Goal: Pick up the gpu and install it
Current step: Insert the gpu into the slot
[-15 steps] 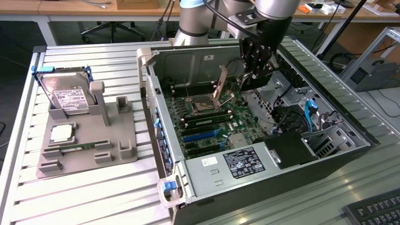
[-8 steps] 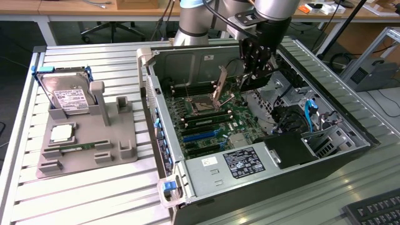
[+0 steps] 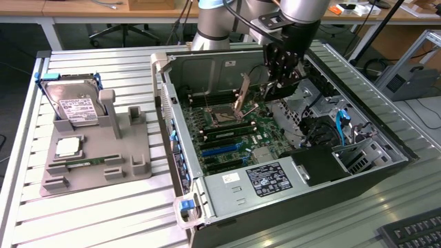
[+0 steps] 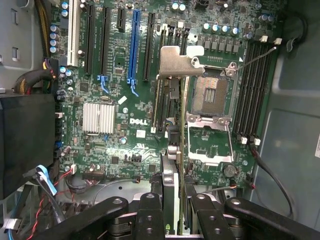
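Gripper [image 4: 173,200]: fingers closed on the gpu [image 4: 170,125] (apparently gripping its top edge).
Gpu: held edge-down above the motherboard [image 4: 115,90], inside the open computer case [image 3: 386,170], near the CPU socket [image 4: 210,95].

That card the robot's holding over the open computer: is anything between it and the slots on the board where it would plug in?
Nothing visible blocks it. The gripper holds the gpu edge-on above the motherboard, apart from it. The card hangs over the open CPU socket area; the blue slot lies off to one side, uncovered.
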### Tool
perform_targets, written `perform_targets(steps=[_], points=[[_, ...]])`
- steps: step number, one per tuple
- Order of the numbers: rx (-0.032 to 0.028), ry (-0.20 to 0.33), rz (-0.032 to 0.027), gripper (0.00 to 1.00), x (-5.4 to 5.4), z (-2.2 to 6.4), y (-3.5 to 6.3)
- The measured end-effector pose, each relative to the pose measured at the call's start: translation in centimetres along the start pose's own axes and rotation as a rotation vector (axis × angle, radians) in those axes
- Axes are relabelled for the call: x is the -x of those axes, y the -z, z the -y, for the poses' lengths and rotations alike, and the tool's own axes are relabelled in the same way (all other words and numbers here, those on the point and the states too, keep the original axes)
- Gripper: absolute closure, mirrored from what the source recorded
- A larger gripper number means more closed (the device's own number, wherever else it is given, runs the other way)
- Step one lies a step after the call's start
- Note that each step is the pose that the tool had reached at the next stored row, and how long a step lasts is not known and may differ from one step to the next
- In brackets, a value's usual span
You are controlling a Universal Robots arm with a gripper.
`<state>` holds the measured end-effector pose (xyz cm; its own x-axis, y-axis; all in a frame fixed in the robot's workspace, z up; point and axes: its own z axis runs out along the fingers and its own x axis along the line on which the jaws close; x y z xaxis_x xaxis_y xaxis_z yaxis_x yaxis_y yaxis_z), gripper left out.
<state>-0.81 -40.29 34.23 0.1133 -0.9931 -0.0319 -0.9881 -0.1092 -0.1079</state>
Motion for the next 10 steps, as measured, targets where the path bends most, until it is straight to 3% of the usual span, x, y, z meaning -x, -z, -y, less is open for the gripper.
perform_targets(steps=[10], points=[[0.0000,0.000,0.0000,0.73,-0.01,-0.13,-0.21]])
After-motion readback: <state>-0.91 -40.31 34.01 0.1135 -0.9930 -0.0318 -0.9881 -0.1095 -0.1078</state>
